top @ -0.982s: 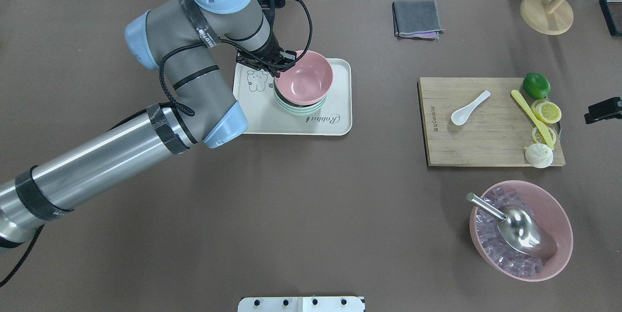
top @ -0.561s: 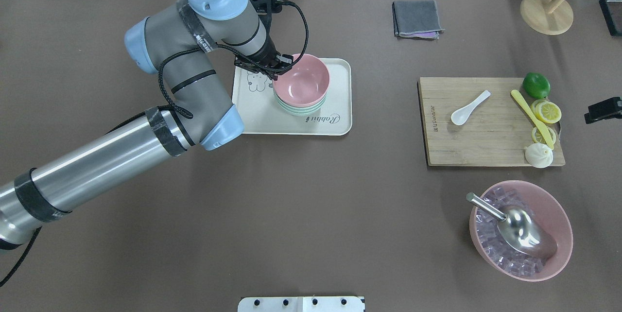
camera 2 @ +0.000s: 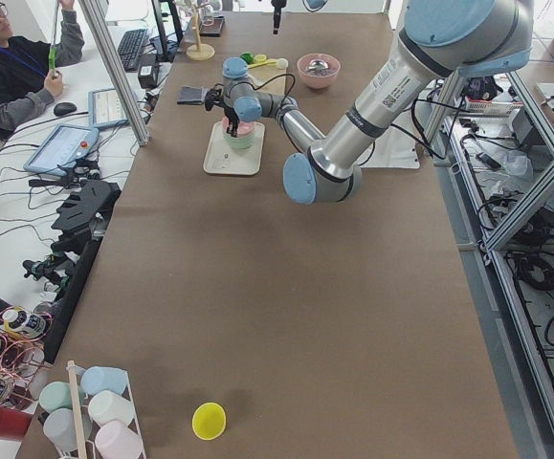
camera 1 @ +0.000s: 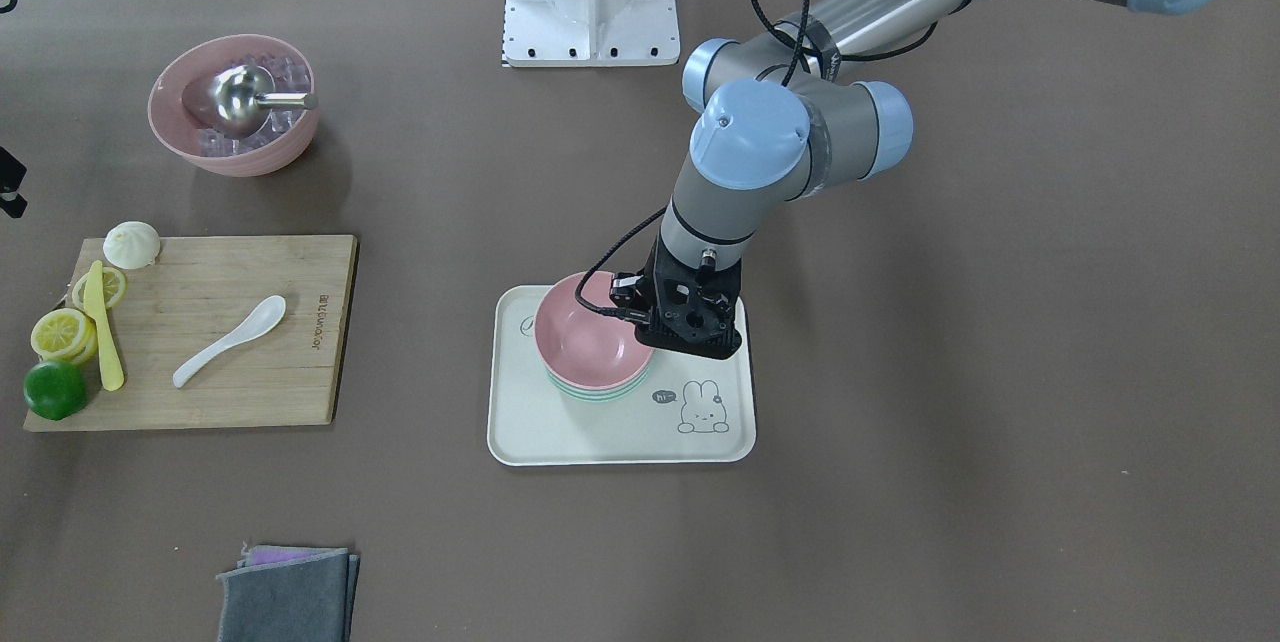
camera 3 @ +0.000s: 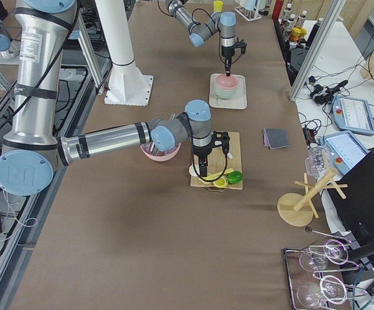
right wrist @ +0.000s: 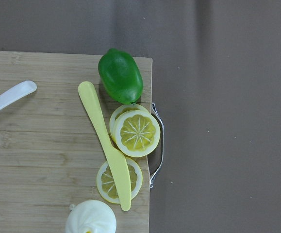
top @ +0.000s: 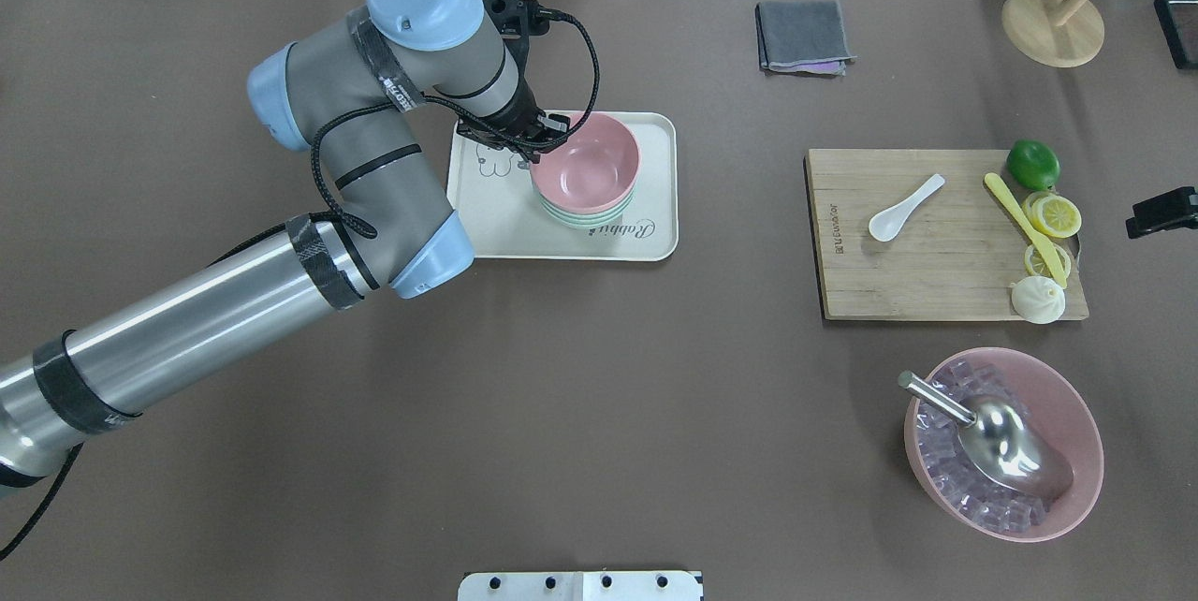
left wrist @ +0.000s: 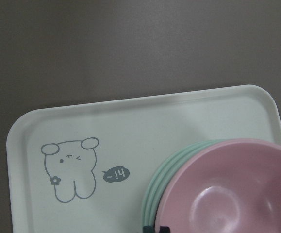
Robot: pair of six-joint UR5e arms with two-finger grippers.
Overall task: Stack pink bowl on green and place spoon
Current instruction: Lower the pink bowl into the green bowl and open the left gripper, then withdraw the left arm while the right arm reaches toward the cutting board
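The pink bowl (top: 590,166) sits nested on a stack of green bowls (top: 585,217) on the cream tray (top: 496,227). My left gripper (top: 541,144) stands at the bowl's left rim and is shut on it; in the left wrist view the rim of the pink bowl (left wrist: 227,194) runs between dark fingertips (left wrist: 154,228) at the bottom edge. The white spoon (top: 903,208) lies on the wooden cutting board (top: 945,273). My right gripper (top: 1161,212) hovers at the board's right end near the lime; I cannot tell whether it is open or shut.
The board also holds a lime (top: 1033,164), lemon slices (top: 1053,215), a yellow knife (top: 1025,227) and a bun (top: 1037,300). A large pink bowl of ice with a metal scoop (top: 1003,442) stands front right. A grey cloth (top: 803,36) and a wooden stand (top: 1053,25) lie at the back.
My left gripper has lowered the pink bowl, which was tilted above the stack, until it sits level on the green bowls. The right arm has not moved.
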